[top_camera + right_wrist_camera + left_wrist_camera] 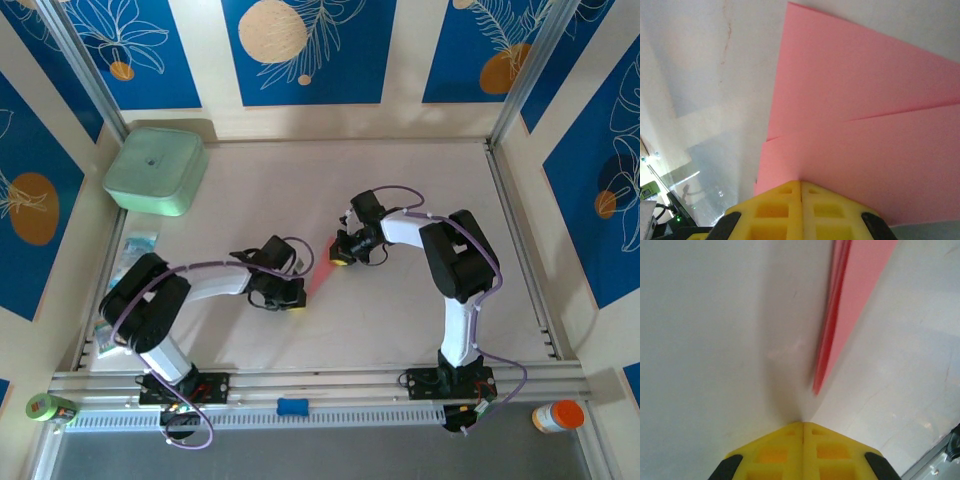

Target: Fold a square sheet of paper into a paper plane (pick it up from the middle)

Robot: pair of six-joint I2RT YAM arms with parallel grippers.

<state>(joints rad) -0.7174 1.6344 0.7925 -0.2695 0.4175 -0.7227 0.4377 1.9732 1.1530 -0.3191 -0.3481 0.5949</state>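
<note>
The pink sheet of paper (322, 278) lies flat on the table between my two grippers, folded into a narrow dart like a paper plane. In the left wrist view its pointed tip (816, 387) ends just ahead of my left gripper (802, 424). That gripper is shut, holds nothing, and its yellow tips rest on bare table. My left gripper (297, 303) sits at the dart's near end. My right gripper (340, 262) is at the far end, also shut. In the right wrist view the closed tips of my right gripper (801, 182) press down on the layered pink paper (865, 125).
A mint-green square box (156, 170) stands at the back left. Clear printed packets (135, 248) lie by the left wall. Along the front rail are a green roll (48, 407), a blue piece (293, 406) and an orange-capped bottle (557, 415).
</note>
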